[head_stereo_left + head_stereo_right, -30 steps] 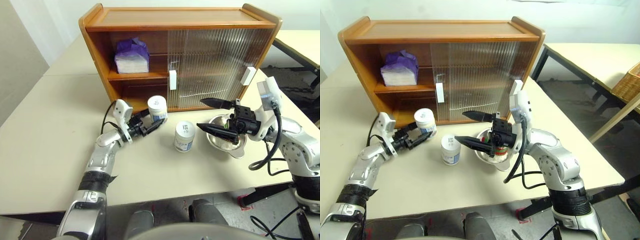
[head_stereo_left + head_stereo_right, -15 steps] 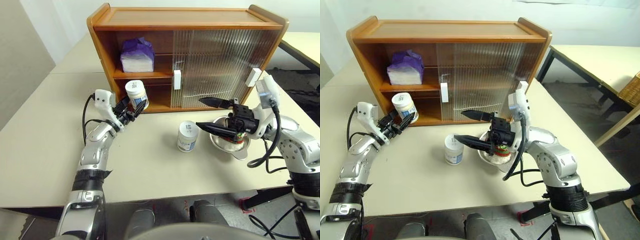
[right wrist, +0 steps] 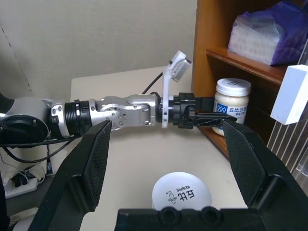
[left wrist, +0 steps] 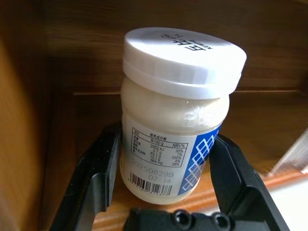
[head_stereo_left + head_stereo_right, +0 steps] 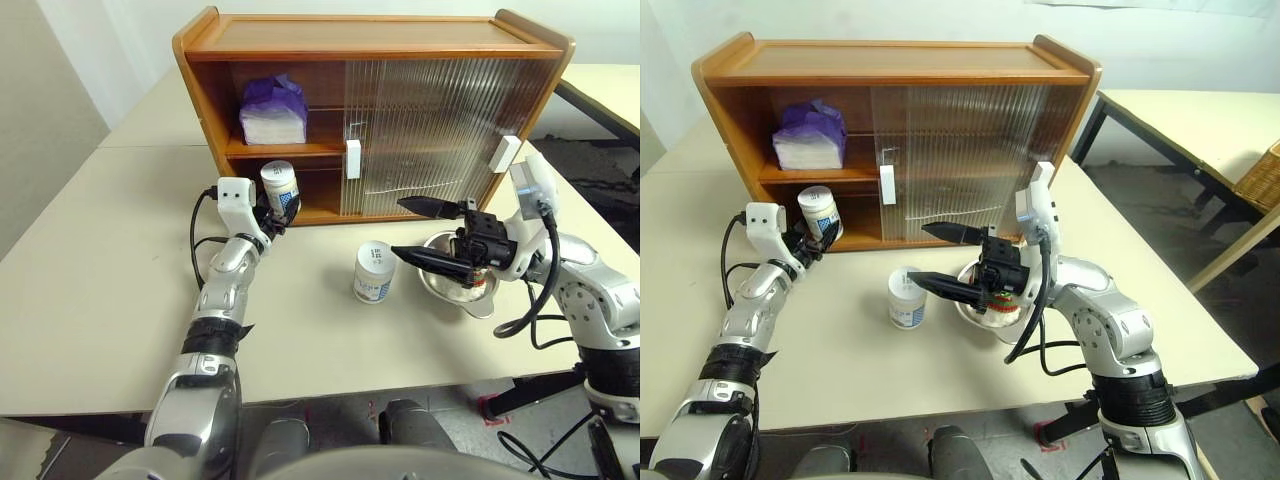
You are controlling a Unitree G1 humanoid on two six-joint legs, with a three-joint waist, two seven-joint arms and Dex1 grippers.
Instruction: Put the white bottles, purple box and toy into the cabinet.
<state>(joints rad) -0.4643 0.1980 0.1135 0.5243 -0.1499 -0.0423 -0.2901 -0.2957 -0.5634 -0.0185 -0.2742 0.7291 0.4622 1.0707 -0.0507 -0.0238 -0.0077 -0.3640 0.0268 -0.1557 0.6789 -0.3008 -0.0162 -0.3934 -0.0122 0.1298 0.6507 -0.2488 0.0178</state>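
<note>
At the cabinet's [image 5: 370, 110] open left half, the left tool [image 5: 272, 210] is clamping one white bottle [image 5: 279, 188] upright at the lower shelf's front edge, with bare shelf behind it. Half a second ago this bottle was hanging farther out from the cabinet; now it is entering the opening. On the upper shelf the purple box [image 5: 269, 112] is lying. In front of the cabinet the second white bottle [image 5: 372, 273] is standing on the tabletop [image 5: 90, 280], beside a steel bowl [image 5: 458, 280]. Over that bowl the right tool [image 5: 418, 230] is hovering, fingers wide apart. The left wrist view is showing the bottle's printed label.
</note>
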